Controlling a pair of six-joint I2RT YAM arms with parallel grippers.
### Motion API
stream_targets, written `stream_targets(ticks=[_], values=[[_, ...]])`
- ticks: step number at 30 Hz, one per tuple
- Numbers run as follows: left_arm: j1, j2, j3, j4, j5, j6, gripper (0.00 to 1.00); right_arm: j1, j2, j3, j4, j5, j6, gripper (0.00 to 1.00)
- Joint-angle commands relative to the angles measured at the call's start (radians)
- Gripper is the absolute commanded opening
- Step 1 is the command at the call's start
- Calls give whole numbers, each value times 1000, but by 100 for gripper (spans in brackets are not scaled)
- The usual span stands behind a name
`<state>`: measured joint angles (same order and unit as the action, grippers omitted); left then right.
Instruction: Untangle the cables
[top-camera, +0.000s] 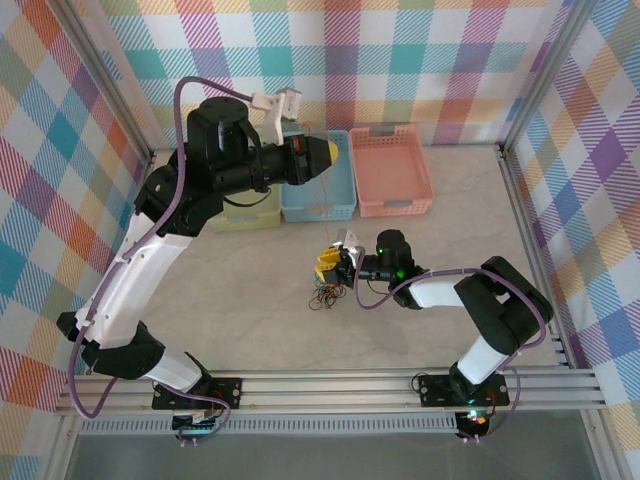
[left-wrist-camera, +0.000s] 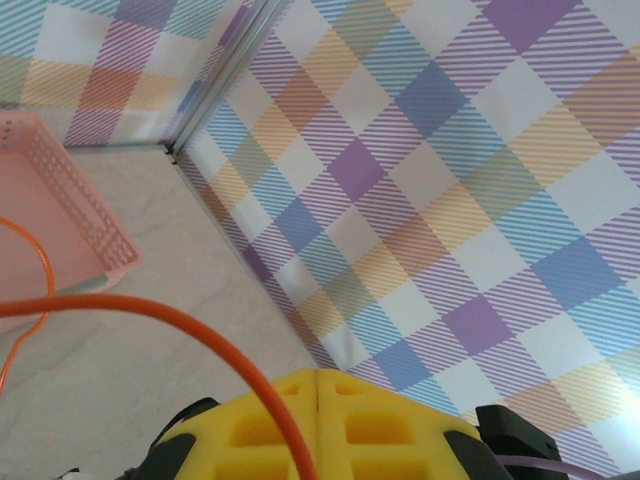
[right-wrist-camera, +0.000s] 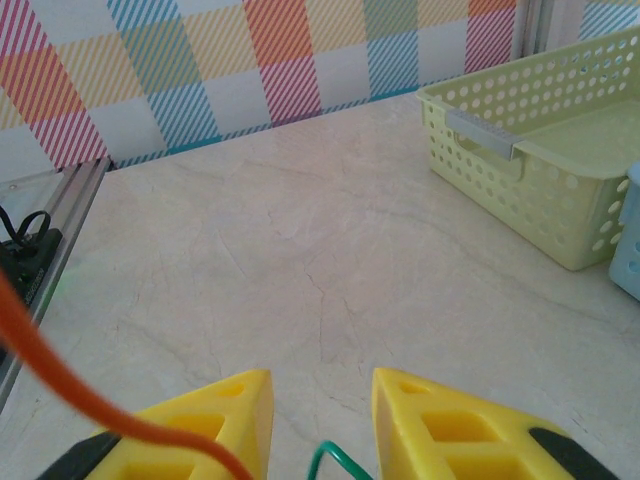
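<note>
Pale bench (top-camera: 250, 330) carries the cable tangle (top-camera: 325, 297) just beside my right pincer (right-wrist-camera: 320, 420), slightly spread with a green cable (right-wrist-camera: 330, 462) in the gap, while my left pincer (left-wrist-camera: 318, 400), raised high, pinches an orange cable (left-wrist-camera: 150, 308); a hard pull could cinch the knot.

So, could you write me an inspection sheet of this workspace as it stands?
Surface: pale table, flat.
Job's things: small cable tangle mid-table; one orange cable lifted high but still running down into it.
Clutter: nothing seen apart from three baskets at the back: green basket, blue basket, pink basket.
Grippers: left gripper shut on the orange cable, high over the blue basket; right gripper open, low by the tangle, a green cable between its fingers.
Cables: purple arm cables loop along both arms.
Surroundings: checked walls, metal frame.
</note>
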<state>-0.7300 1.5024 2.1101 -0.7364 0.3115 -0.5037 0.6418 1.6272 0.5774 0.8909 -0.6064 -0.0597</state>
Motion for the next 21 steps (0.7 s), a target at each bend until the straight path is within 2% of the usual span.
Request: stream_targets(ticks=[1, 14, 21], values=[[2, 3, 58, -15, -24, 28, 0, 8, -12, 5, -16, 0, 2, 33], [23, 10, 175, -57, -42, 42, 0, 15, -9, 25, -85, 31, -23, 34], [33, -3, 164, -75, -87, 71, 0, 16, -18, 22, -92, 57, -25, 34]])
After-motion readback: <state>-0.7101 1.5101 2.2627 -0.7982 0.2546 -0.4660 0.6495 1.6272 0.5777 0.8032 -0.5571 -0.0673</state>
